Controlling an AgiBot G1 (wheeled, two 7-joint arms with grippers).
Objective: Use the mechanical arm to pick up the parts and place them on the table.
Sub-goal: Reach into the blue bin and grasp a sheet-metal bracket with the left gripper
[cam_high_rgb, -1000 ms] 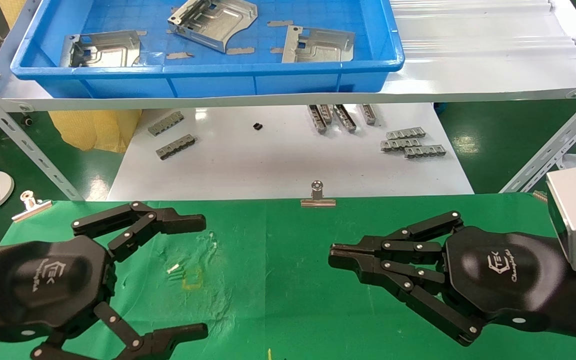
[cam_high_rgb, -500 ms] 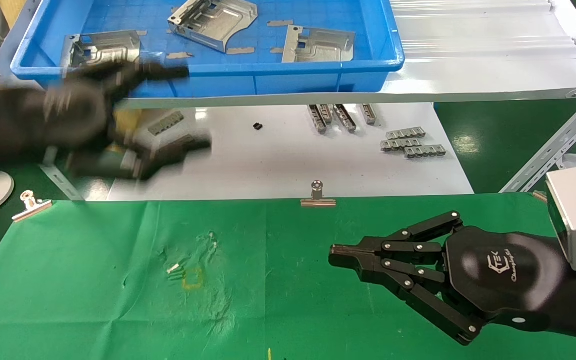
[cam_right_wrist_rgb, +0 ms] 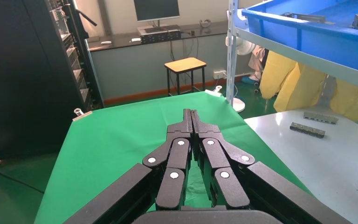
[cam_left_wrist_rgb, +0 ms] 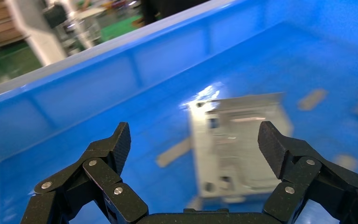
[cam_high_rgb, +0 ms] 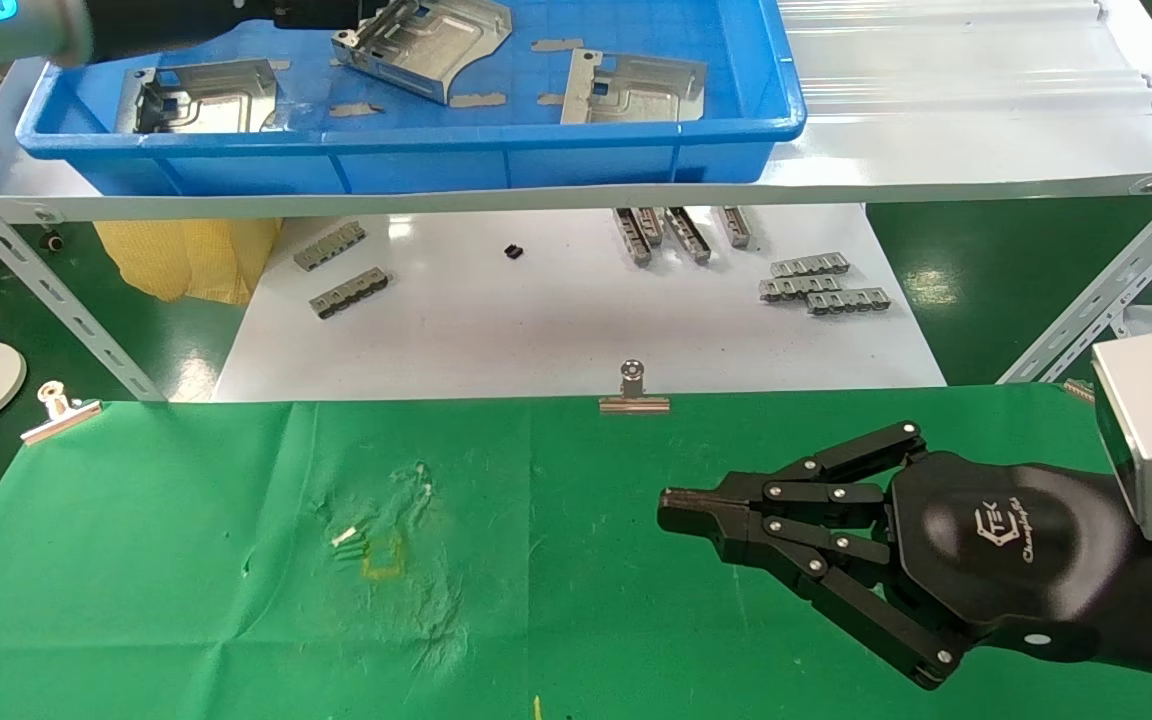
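1. Green cloth covers the table [cam_high_rgb: 186, 600] in the head view, wrinkled, with a small yellow square mark [cam_high_rgb: 383, 557] left of centre. Beyond it lies a white board [cam_high_rgb: 556, 320] carrying grey comb-like strips [cam_high_rgb: 822, 287], and two silver clips, one [cam_high_rgb: 633, 389] at the cloth's far edge and one [cam_high_rgb: 58, 410] at its left corner. Higher up, a blue tray [cam_high_rgb: 536, 150] sits on a shelf and holds three metal plates: one at its left end [cam_high_rgb: 201, 95], one tilted in the middle [cam_high_rgb: 426, 45], one to the right [cam_high_rgb: 636, 90]. The left arm [cam_high_rgb: 136, 25] reaches over the tray's far left corner; its gripper is cut off by the top of the picture. The right gripper [cam_high_rgb: 681, 508] hovers high over the right side of the cloth, its three fingers pressed together and gripping nothing.

2. From the left wrist, the left gripper [cam_left_wrist_rgb: 195, 140] hangs inside the blue tray [cam_left_wrist_rgb: 98, 88] with its fingers spread wide and nothing between them. A metal plate [cam_left_wrist_rgb: 235, 144] lies on the tray floor straight below the gap, not touched.

3. From the right wrist, the right gripper [cam_right_wrist_rgb: 191, 116] points along the green cloth [cam_right_wrist_rgb: 112, 140], fingertips meeting. The blue tray [cam_right_wrist_rgb: 307, 32] shows overhead, and grey strips [cam_right_wrist_rgb: 314, 123] rest on the white board [cam_right_wrist_rgb: 345, 163].
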